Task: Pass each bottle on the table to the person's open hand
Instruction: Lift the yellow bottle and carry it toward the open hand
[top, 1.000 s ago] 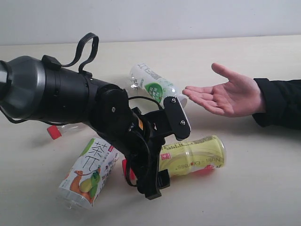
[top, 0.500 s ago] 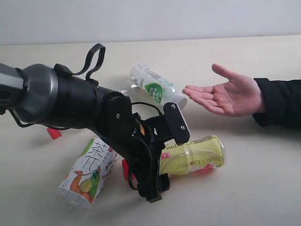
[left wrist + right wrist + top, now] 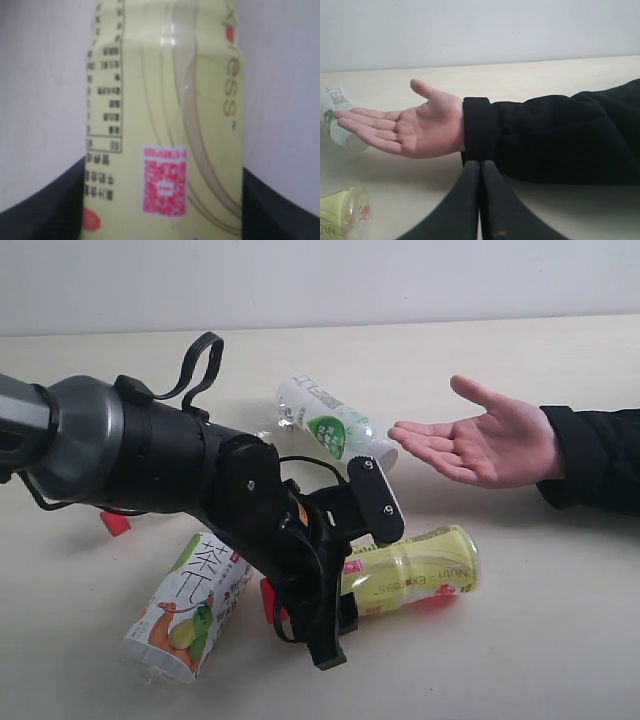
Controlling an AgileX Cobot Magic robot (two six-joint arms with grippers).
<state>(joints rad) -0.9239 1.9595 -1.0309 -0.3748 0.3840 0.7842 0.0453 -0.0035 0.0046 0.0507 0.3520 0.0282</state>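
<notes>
Bottles, four of them, lie on their sides on the pale table [image 3: 560, 640], none yet handed over. The yellow-green bottle [image 3: 420, 565] lies in front, near the person's open hand [image 3: 480, 445], which is held palm up above the table to receive it. This makes it the likely first pick.

The left pincer [image 3: 355, 585] straddles this bottle near its red-capped end, one finger on each flank. It comes across the bottle's width, the only way to grip a lying bottle. In the left wrist view the label fills the frame, and both dark fingers meet the bottle's edges. Whether they press firmly enough to lift cannot be told; the bottle rests on the table.

A white-green bottle [image 3: 330, 425] lies behind, its base just beside the hand's fingertips. A tea-label bottle [image 3: 190, 605] lies at the front left, close to the arm. A clear bottle [image 3: 115, 523] is mostly hidden behind the arm, with only its red cap showing clearly.

The right pincer [image 3: 480, 200] is fully closed and empty, out of the way near the person's black sleeve [image 3: 560, 135].
</notes>
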